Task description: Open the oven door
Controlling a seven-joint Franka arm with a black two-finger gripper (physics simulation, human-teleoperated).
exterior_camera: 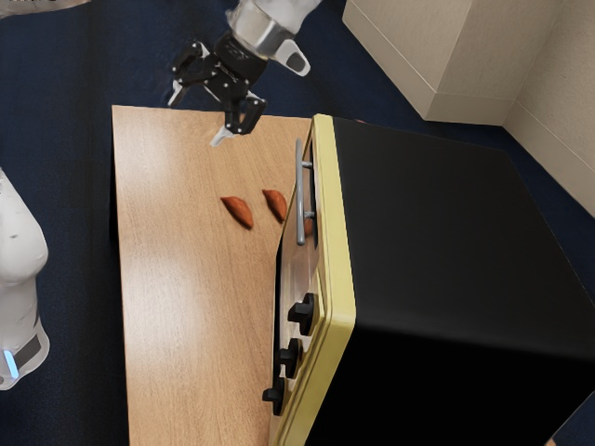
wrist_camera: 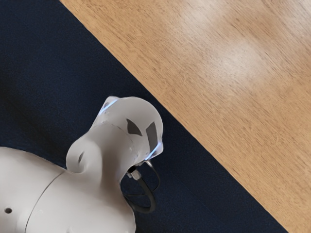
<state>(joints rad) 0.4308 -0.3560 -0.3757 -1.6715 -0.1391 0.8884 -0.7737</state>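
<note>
Near your end effector [exterior_camera: 198, 116], you've got a smooth, wood-grained tabletop [exterior_camera: 177, 307] catching a glossy sheen. Nearby, the oven casing [exterior_camera: 446, 214] reads smooth, matt black; its handle [exterior_camera: 299, 195], smooth grey metal; the knobs [exterior_camera: 302, 314], plastic-looking. Your floor [exterior_camera: 65, 121] looks matt and carpet-like.

In the exterior view, the right and lower edges crop the oven [exterior_camera: 446, 223], and the lower edge cuts off the surface [exterior_camera: 177, 279]. The door [exterior_camera: 311, 190] is turned so nearly edge-on that its face is mostly hidden from me. Beside the handle [exterior_camera: 300, 190], a reddish-brown patch [exterior_camera: 310, 226] may be an object or a reflection; I can't fairly say. My arm [exterior_camera: 274, 14] runs out past the top edge, my base [exterior_camera: 20, 269] past the left.
</note>
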